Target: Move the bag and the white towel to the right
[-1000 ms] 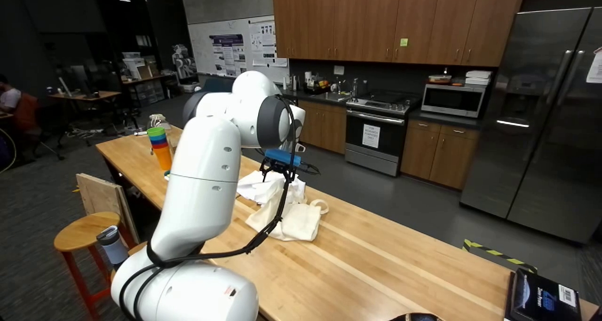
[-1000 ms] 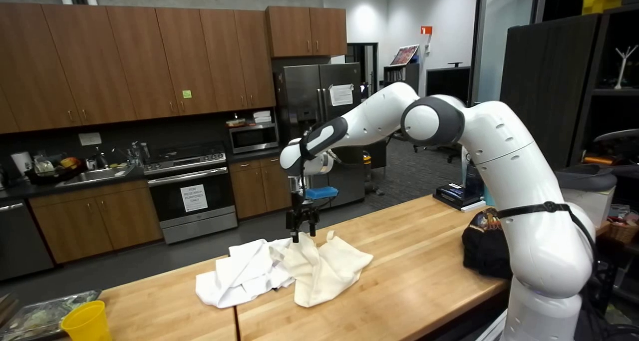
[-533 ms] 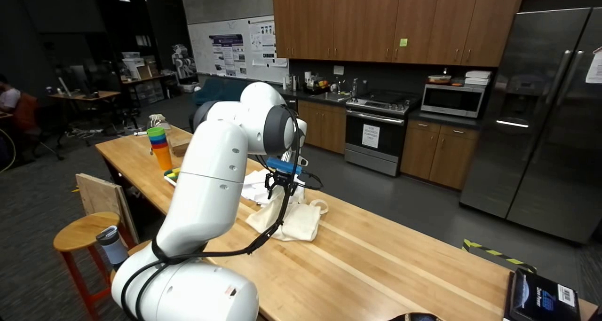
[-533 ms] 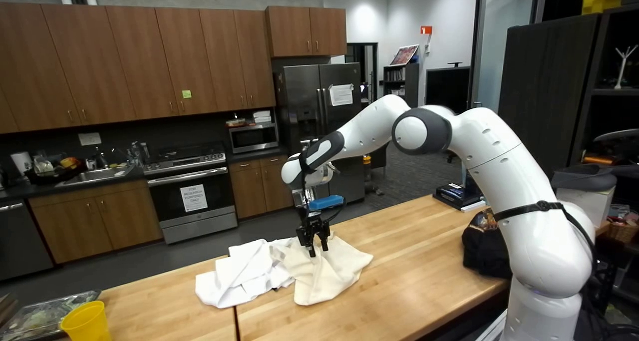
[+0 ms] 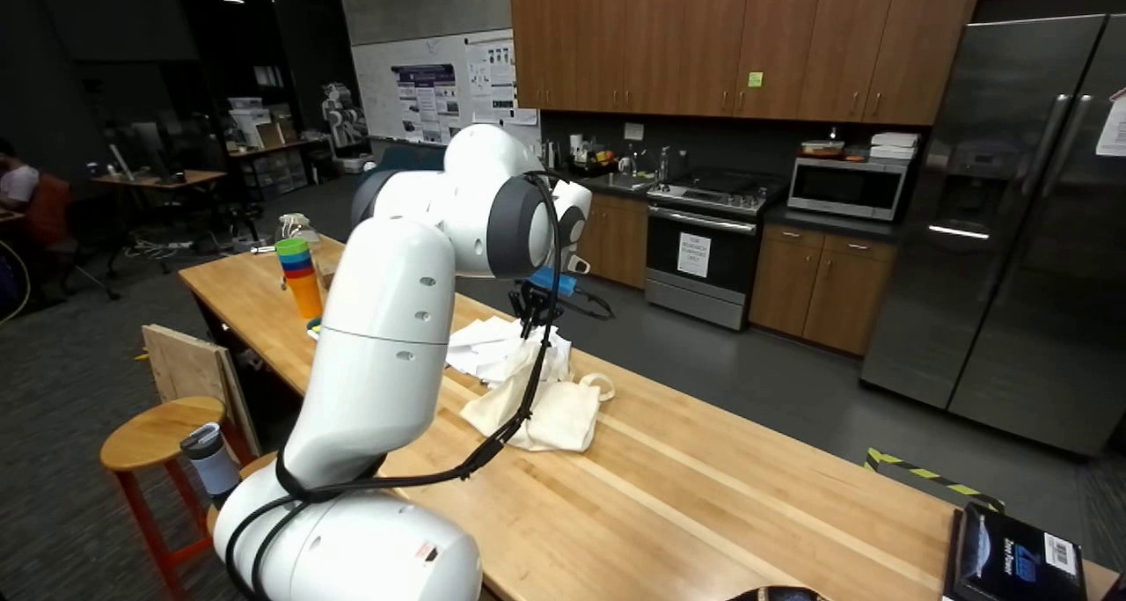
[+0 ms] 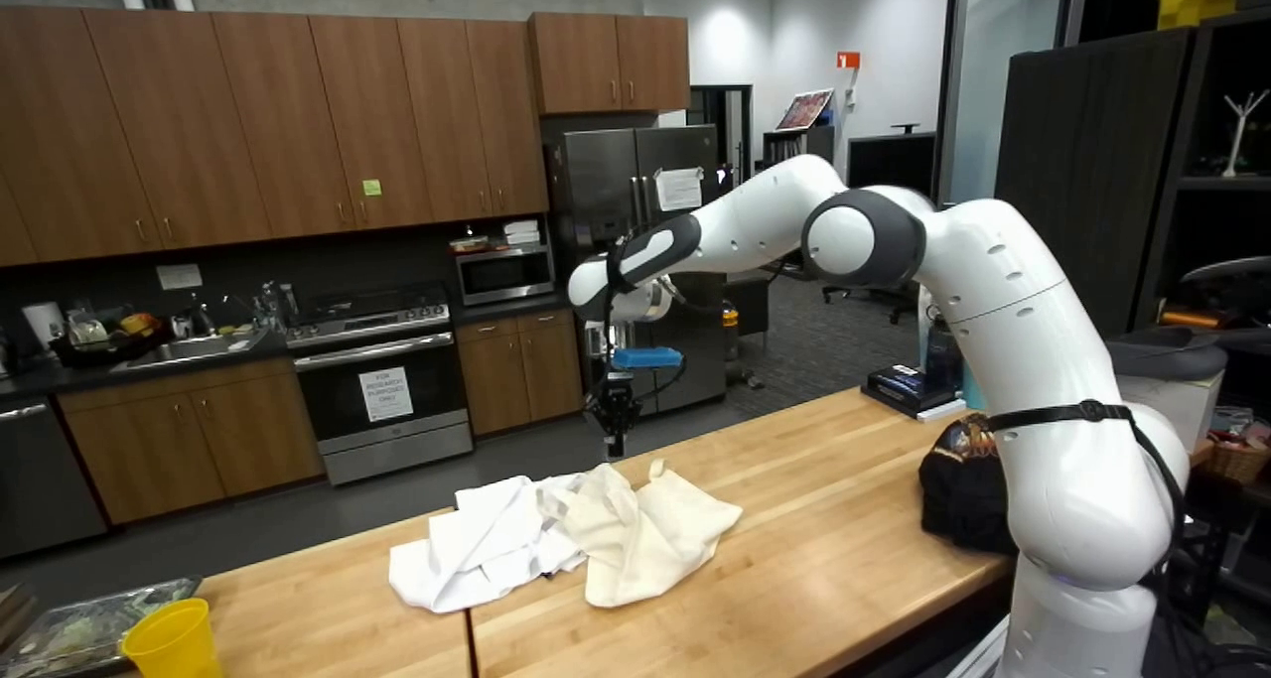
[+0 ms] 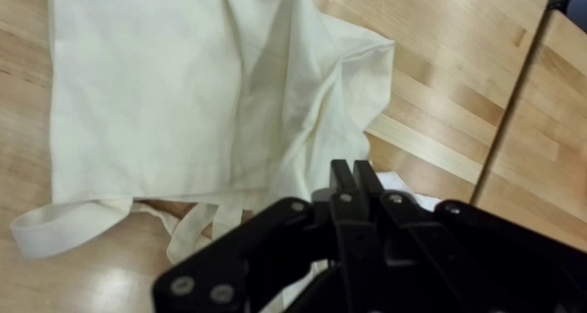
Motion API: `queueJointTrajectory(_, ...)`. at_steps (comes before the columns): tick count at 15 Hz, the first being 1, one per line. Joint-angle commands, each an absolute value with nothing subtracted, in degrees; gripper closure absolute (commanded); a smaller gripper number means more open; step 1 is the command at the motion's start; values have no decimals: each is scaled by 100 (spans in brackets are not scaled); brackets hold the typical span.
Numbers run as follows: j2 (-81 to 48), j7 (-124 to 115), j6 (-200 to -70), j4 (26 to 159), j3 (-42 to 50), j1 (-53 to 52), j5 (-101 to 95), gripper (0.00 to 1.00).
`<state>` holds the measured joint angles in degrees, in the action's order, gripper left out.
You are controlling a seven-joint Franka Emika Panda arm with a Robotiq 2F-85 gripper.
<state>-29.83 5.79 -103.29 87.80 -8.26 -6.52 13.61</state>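
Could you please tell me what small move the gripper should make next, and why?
I would probably open the gripper next: its jaws are shut with nothing visible between them, and the bag and towel lie ungrasped on the table, so neither can likely be gripped until it opens.

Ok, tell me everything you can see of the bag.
The bag is cream, apparently cotton canvas. It lies limp on the wooden table, one part smooth and flat, the rest bunched in folds lying against the white towel. Strap loops spill from one edge. The gripper, shut, hangs above the bag, apparently not touching it. No print shows.
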Motion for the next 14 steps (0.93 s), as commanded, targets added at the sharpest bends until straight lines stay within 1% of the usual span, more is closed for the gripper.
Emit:
queueJointTrajectory(1, -2831, 587, -10331, 8784, -838, -584, 1553, 95)
queueJointTrajectory(2, -2693, 592, -10330, 8808, -839, -528, 1685, 95)
queueJointTrajectory(3, -2581, 596, -10329, 8854, -838, -485, 1743, 91)
queueJointTrajectory(5, -2493, 600, -10332, 8938, -838, -460, 1761, 78)
queueJointTrajectory(6, -2495, 601, -10345, 8963, -845, -462, 1762, 49)
queueJointTrajectory(8, -2629, 595, -10140, 8911, -820, -558, 1494, 34)
queueJointTrajectory(9, -2719, 483, -10091, 8876, -759, -654, 1202, 27)
queueJointTrajectory(11, -2926, 309, -10035, 8825, -636, -839, 484, 14)
queueJointTrajectory(12, -3082, 309, -10001, 8772, -616, -872, 265, 5)
queueJointTrajectory(13, -3233, 339, -10031, 8740, -605, -883, 136, 1)
queueJointTrajectory(14, -3368, 397, -10129, 8771, -609, -866, 100, 0)
